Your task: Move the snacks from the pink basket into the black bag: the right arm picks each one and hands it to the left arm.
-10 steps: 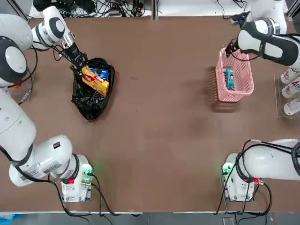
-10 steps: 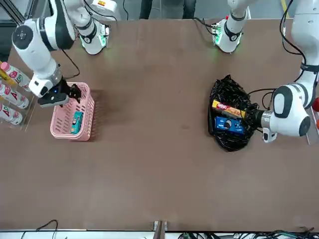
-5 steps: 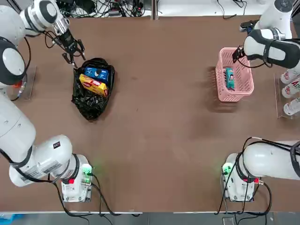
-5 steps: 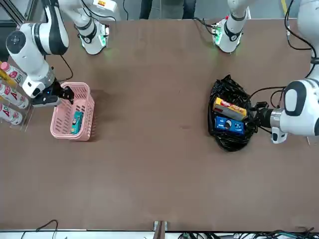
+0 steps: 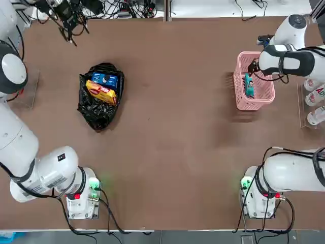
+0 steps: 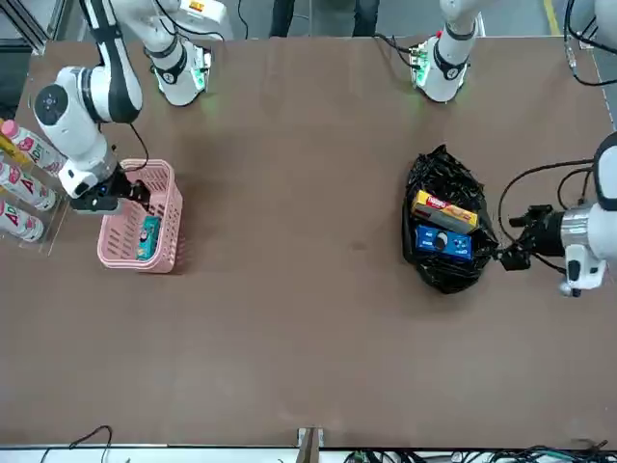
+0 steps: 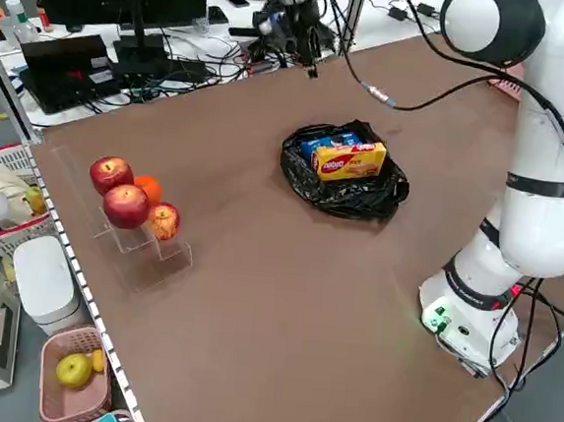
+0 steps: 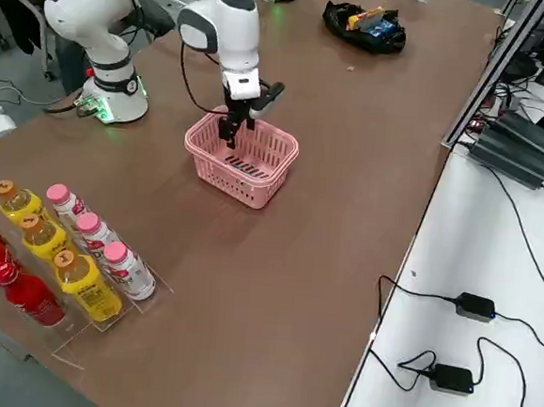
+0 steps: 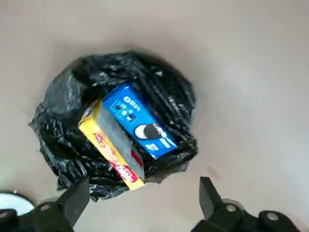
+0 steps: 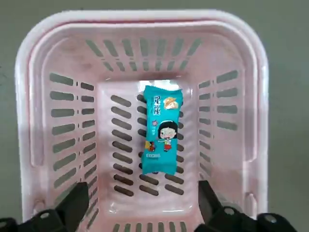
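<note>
The black bag [image 5: 96, 114] lies on the left of the table with a blue packet [image 5: 105, 80] and a yellow packet [image 5: 101, 91] resting in its mouth. My left gripper [image 5: 70, 24] is open and empty, well clear of the bag near the far left corner. In the left wrist view the bag [image 9: 72, 145] sits beyond the spread fingers [image 9: 75, 200]. The pink basket [image 5: 266, 96] holds a slim teal packet [image 5: 249, 84]. Above the basket's far end my right gripper [image 5: 252, 65] hangs open. The teal packet [image 10: 161, 135] lies flat on the basket floor.
White bottles [image 5: 315, 94] stand in a clear rack just right of the basket. Apples and an orange ball [image 7: 130, 198] sit on a stand at the table's left edge. Cables [image 5: 127, 7] crowd the far edge beyond the table.
My left gripper let go of the yellow packet in the bag, opened wide and pulled back to the far left corner. My right gripper shifted above the basket's far end.
</note>
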Tool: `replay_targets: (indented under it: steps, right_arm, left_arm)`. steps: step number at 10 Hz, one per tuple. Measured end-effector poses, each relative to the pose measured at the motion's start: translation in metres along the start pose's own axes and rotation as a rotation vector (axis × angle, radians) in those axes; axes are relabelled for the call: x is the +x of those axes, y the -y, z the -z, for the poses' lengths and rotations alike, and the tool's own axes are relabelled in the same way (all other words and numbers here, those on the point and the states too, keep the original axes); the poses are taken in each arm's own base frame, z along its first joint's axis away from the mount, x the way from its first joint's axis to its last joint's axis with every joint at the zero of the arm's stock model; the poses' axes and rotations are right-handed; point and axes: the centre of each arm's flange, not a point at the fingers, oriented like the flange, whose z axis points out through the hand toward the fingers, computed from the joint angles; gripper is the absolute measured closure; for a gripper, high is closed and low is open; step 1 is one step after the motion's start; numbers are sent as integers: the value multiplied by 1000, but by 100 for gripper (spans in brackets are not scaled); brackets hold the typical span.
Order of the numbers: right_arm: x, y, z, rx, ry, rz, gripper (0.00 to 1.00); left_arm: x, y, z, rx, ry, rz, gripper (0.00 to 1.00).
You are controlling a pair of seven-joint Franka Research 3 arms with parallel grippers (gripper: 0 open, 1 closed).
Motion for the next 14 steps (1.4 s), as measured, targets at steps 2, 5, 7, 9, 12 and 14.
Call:
replay_targets:
  steps: [2,5,7,9,12,14]
  right_arm:
    - [1,7,-10,1,4,-25,0]
    - [4,9,-37,3,-9,-26,0]
    - [4,10,-58,3,-4,-24,0]
    - [6,9,-65,4,-13,-25,0]
    - [7,9,-72,4,-23,-27,0]
    - [8,4,-73,3,-24,-34,0]
  left_arm:
    - [-5,-1,38,35,-114,-134,0]
    - [-59,-10,95,99,-236,-324,0]
    - [-93,-21,115,128,-277,-520,0]
    - [-112,-17,125,172,-256,-686,0]
    - [-139,-24,136,200,-283,-725,0]
    - [-156,-28,145,180,-300,-723,0]
